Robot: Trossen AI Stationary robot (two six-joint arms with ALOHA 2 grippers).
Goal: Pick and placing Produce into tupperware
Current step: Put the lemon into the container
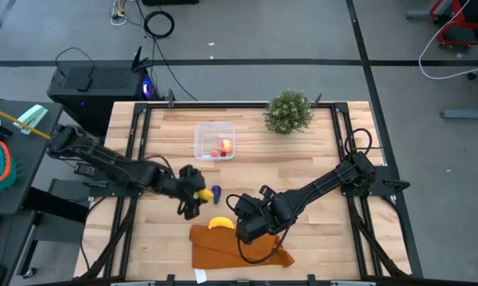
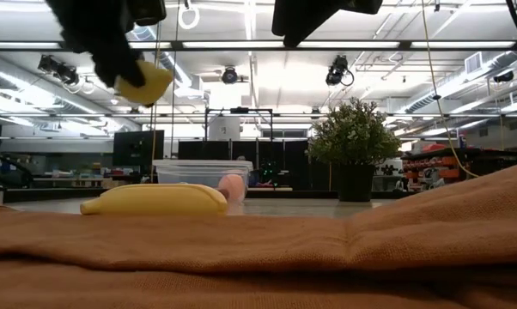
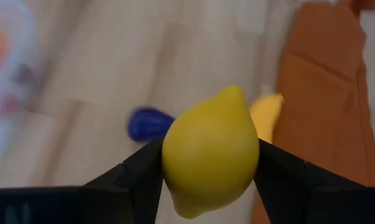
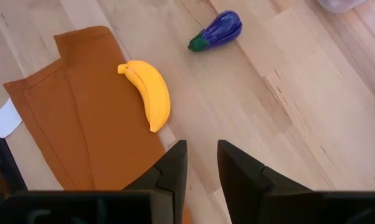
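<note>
High view, left arm: the left gripper (image 1: 194, 196) stood over the table's middle, toward the near edge, with the lemon (image 1: 202, 193) clamped between its fingers, clear of the wood, judged ready for carrying.
High view, tupperware: the tupperware (image 1: 213, 132) sat toward the table's far edge, left of the green plant (image 1: 289, 110); a red-peach fruit (image 1: 226, 145) and two small red pieces (image 1: 215, 153) lay inside it, so three items were judged already placed.
High view, remaining produce: the eggplant (image 1: 216, 191) lay on bare wood just beside the lemon; the banana (image 1: 220, 223) rested on the far edge of the orange-brown cloth (image 1: 223, 250), near the table's near edge.
High view, right arm: the right gripper (image 1: 245, 228) waited just beside the banana, above the cloth.
Low view: the lemon (image 2: 143, 83) hung well above the tabletop, gripped from above; the banana (image 2: 155, 200) lay in front of the tupperware (image 2: 198, 174).
Left wrist view: both dark fingers (image 3: 134, 171) pressed the lemon (image 3: 210, 152) on opposite sides, a hold judged secure; the eggplant (image 3: 147, 123) and banana (image 3: 267, 113) showed beyond.
Right wrist view: the right gripper (image 4: 201, 157) held nothing, its fingers a narrow gap apart; the banana (image 4: 148, 93) straddled the cloth (image 4: 81, 118) edge, the eggplant (image 4: 217, 30) farther off.
</note>
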